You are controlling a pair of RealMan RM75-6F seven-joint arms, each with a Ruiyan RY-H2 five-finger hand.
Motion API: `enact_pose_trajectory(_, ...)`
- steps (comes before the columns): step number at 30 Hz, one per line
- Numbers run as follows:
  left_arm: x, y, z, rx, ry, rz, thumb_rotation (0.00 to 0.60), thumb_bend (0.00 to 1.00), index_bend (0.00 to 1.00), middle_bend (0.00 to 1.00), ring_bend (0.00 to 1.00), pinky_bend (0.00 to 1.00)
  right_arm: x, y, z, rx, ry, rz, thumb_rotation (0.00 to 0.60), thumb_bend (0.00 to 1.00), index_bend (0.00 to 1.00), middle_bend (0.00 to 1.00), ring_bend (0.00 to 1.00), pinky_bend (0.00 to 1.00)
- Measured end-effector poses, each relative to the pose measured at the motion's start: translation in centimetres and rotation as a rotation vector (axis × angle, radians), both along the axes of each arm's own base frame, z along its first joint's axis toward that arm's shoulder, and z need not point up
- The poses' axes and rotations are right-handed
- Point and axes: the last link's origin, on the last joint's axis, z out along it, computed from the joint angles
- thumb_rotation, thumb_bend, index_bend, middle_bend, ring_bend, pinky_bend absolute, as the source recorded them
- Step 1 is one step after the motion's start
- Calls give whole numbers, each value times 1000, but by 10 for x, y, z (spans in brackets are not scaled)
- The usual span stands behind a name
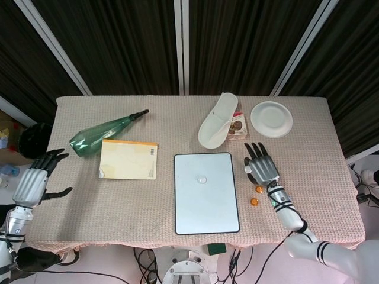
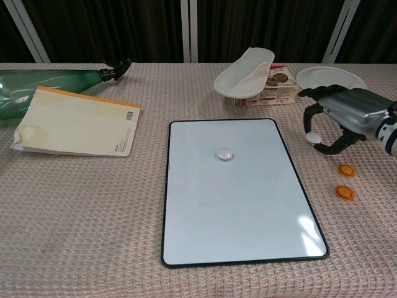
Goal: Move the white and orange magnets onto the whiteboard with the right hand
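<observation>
Right hand (image 2: 345,118) pinches the white magnet (image 2: 313,138) between thumb and finger at frame right, beside the whiteboard (image 2: 236,198); two orange magnets (image 2: 346,169) lie nearby. A clumsy pinch could skid the disc away.

Your right robot hand (image 1: 262,166) pinches a white magnet right of the whiteboard (image 1: 206,192); two orange magnets (image 1: 257,195) lie below it, one white magnet (image 1: 202,178) sits on the board.

bare cloth between whiteboard (image 2: 239,186) and right hand (image 2: 340,118); slipper (image 2: 245,74) and plate (image 2: 329,77) behind.
</observation>
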Motion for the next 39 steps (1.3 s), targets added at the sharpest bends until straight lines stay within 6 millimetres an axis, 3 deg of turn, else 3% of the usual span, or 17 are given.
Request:
enact_pose_trajectory(9,0,0,-1,1,-6,-2,600,108,171,108,96,150,36,10,5,26,-79,99,600,327,574,18,0,0)
enact_pose_trajectory(19,-4,-2,2,6,-9,6,600,109,171,108,96,150,81,23,-23,133,-34,195,600,327,615,21,0,0)
enact_pose_trajectory(39,-8,-2,7,25,-18,3,600,108,171,108,96,150,102,14,-54,177,42,174,600,334,617,12,0,0)
